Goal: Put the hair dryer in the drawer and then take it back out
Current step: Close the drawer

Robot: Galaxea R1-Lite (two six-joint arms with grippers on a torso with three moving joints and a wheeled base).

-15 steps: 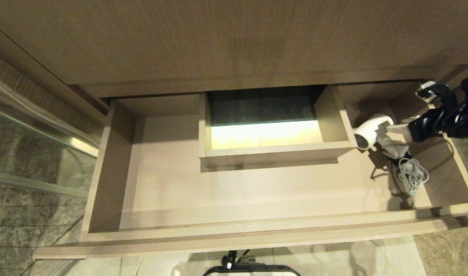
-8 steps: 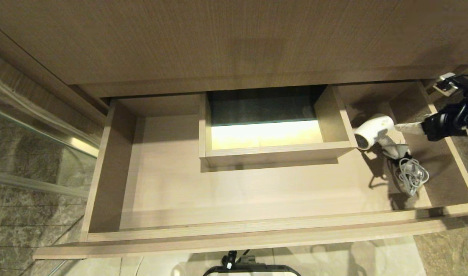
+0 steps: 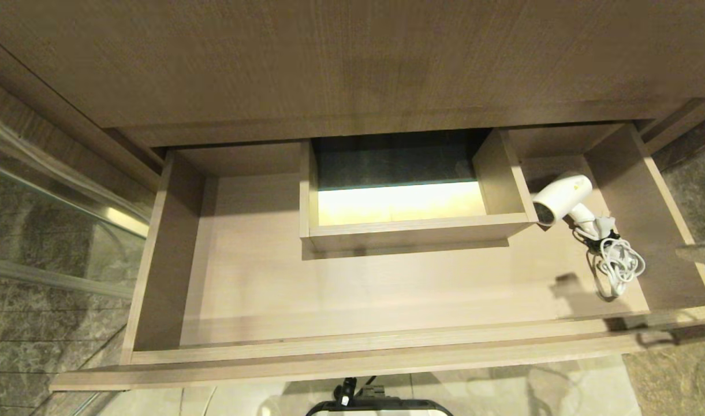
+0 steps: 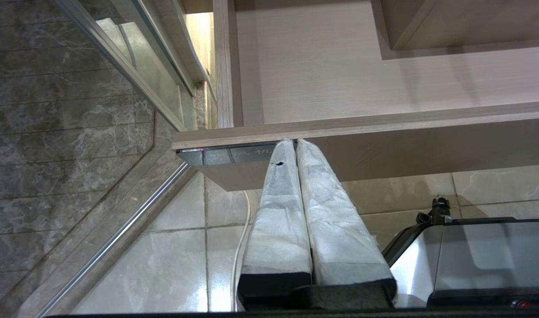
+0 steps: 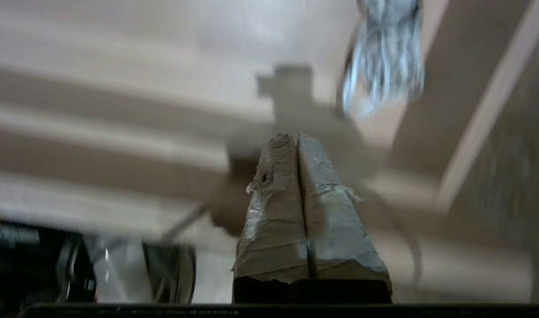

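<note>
The small white hair dryer (image 3: 562, 197) lies on the floor of the open light-wood drawer (image 3: 381, 342), at its right end, barrel against the boxed cutout (image 3: 413, 232). Its white coiled cord (image 3: 618, 266) lies bundled just in front of it, nearer the drawer front. My right gripper (image 5: 295, 137) is shut and empty, apart from the dryer and off the drawer's near right corner, with the blurred cord (image 5: 386, 57) beyond its tips. In the head view only a blurred grey streak shows at the right edge. My left gripper (image 4: 294, 142) is shut and parked under the drawer front (image 4: 428, 145).
A wood panel (image 3: 352, 63) rises behind the drawer. A glass shower door (image 3: 46, 231) and dark marble wall stand on the left. Pale floor tiles (image 4: 141, 265) lie below, with my base (image 3: 378, 406) close under the drawer front.
My right gripper let go of the hair dryer, drew back to the right out of the head view and shut. The dryer and cord stay lying in the drawer.
</note>
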